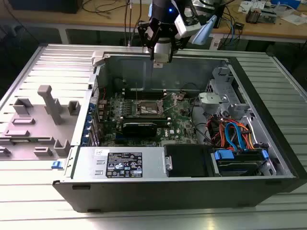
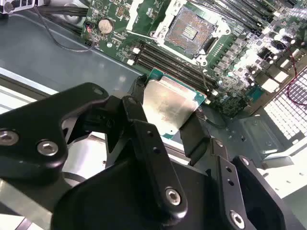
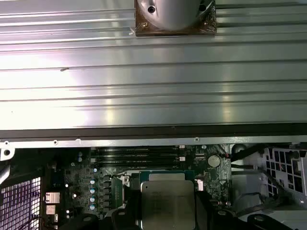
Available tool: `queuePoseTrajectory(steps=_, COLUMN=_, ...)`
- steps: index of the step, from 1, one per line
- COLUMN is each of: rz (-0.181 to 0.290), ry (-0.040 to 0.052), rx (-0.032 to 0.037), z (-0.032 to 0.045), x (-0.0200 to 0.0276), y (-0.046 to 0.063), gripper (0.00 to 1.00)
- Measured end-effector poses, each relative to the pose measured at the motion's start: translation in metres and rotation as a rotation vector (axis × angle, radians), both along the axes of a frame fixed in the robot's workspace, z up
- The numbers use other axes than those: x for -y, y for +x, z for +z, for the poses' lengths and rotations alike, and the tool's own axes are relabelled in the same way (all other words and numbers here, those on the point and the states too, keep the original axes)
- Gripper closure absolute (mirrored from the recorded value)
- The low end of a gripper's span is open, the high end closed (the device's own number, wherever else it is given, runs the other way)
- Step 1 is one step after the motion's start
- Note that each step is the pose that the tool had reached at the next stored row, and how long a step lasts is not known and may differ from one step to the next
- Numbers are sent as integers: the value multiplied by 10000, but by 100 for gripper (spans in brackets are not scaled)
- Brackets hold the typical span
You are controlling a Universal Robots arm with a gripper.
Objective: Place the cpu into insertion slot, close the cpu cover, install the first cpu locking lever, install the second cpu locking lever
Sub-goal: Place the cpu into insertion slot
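**Operator:** Where is the cpu?

**Desk:** You have it in hand. Your gripper (image 2: 168, 111) grips the cpu (image 2: 165, 103) between two black fingers (image 2: 133, 111). Its dull silver top shows in both wrist views, with a thin edge of green board around it.

**Operator:** And the jaws?

**Desk:** They are drawn in to the chip's width and clamped on two opposite sides of it. In the first wrist view the cpu (image 3: 168, 206) sits square between them.

**Operator:** Where does that leave me over the machine?

**Desk:** In the exterior view your gripper (image 1: 159, 56) hangs above the back wall of the open computer case (image 1: 158, 191), which rests on a ribbed metal table (image 1: 29, 211). You are high over the motherboard (image 1: 180, 122) and well apart from the socket (image 1: 149, 108) near its middle.

**Operator:** What state is the socket in?

**Desk:** In the second wrist view the socket (image 2: 189, 29) lies open with its contact field exposed. The chip is held clear of it, and the memory slots (image 2: 165, 60) run between the two. A coin cell (image 2: 104, 25) sits on the board nearby.

**Operator:** Anything else in shot?

**Desk:** A grey plastic fixture (image 1: 43, 115) stands on the table at the exterior view's left of the case. Blue and orange cables (image 1: 232, 134) are bundled inside the case toward the exterior view's right.
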State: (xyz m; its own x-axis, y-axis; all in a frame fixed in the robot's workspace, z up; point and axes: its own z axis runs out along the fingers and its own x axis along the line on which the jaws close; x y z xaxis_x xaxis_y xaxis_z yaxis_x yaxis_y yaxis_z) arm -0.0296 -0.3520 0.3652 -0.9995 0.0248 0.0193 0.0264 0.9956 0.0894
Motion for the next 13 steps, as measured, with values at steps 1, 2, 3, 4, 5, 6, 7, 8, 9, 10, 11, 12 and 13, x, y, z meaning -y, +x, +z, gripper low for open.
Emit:
queuePoseTrajectory(steps=1, rz=0, ry=0, rx=0, z=0, x=0, y=0, gripper=45)
queuePoseTrajectory(steps=2, rz=0, ry=0, rx=0, z=0, x=0, y=0, gripper=45)
queuePoseTrajectory(steps=3, rz=0, ry=0, rx=0, z=0, x=0, y=0, gripper=45)
queuePoseTrajectory(steps=4, rz=0, ry=-1, rx=0, z=0, x=0, y=0, gripper=45)
queuePoseTrajectory(steps=5, rz=0, ry=0, rx=0, z=0, x=0, y=0, gripper=45)
queuePoseTrajectory(steps=6, rz=-1, ry=1, rx=0, z=0, x=1, y=0, gripper=45)
queuePoseTrajectory(steps=7, rz=0, ry=-2, rx=-1, z=1, x=5, y=0, gripper=45)
queuePoseTrajectory(steps=8, rz=2, ry=-2, rx=-1, z=1, x=11, y=1, gripper=45)
queuePoseTrajectory(steps=9, rz=1, ry=0, rx=0, z=0, x=19, y=0, gripper=45)
queuePoseTrajectory(steps=10, rz=0, ry=-1, rx=0, z=0, x=33, y=0, gripper=45)
queuePoseTrajectory(steps=11, rz=0, ry=-1, rx=-1, z=0, x=43, y=0, gripper=45)
queuePoseTrajectory(steps=12, rz=0, ry=-1, rx=-1, z=0, x=61, y=0, gripper=45)
queuePoseTrajectory(steps=13, rz=0, ry=0, rx=0, z=0, x=76, y=0, gripper=45)
